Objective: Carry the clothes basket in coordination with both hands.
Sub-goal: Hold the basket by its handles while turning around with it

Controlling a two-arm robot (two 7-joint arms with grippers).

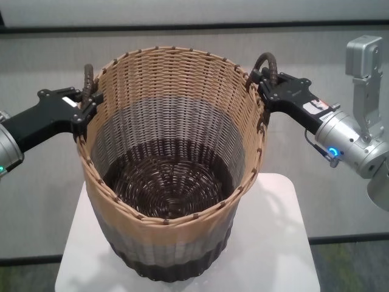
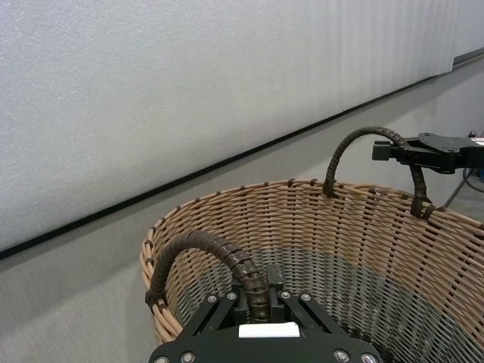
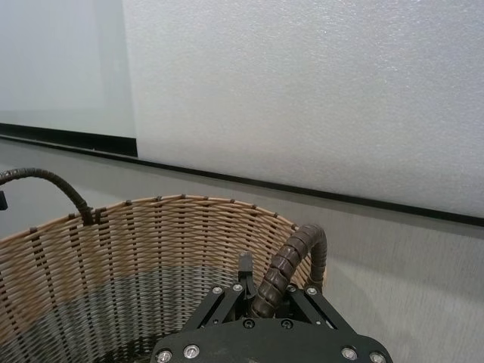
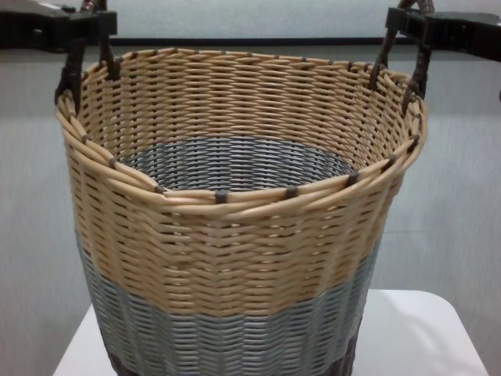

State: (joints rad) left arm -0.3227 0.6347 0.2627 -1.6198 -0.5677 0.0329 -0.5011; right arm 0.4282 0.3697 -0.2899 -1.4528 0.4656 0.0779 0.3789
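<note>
The clothes basket is a big round wicker one with a tan upper band, a grey middle band and a dark base, and nothing is inside it. Its base is over the white table; I cannot tell whether it touches. My left gripper is shut on the left dark loop handle. My right gripper is shut on the right handle. The left wrist view shows the handle running into my left gripper. In the right wrist view the handle is clamped in my right gripper. In the chest view the basket fills the middle.
A small white table lies under the basket, with its near edge towards me. Behind stands a pale wall with a black baseboard strip. My right arm's silver wrist reaches in from the right.
</note>
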